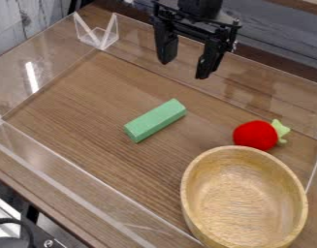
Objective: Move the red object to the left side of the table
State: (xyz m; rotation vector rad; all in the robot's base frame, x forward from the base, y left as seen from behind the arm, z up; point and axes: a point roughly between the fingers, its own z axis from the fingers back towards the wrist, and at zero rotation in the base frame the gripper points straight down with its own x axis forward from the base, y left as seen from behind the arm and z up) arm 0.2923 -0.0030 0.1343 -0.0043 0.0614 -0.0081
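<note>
The red object [258,135] is a small round strawberry-like toy with a green leafy tip, lying on the table [96,107] at the right, just behind the wooden bowl's rim. My gripper [187,59] hangs above the back of the table, pointing down, its two black fingers spread apart with nothing between them. It stands up and to the left of the red object, well apart from it.
A round light wooden bowl [245,199] fills the front right corner. A green rectangular block [155,120] lies near the middle of the table. Low clear acrylic walls [45,145] edge the tabletop.
</note>
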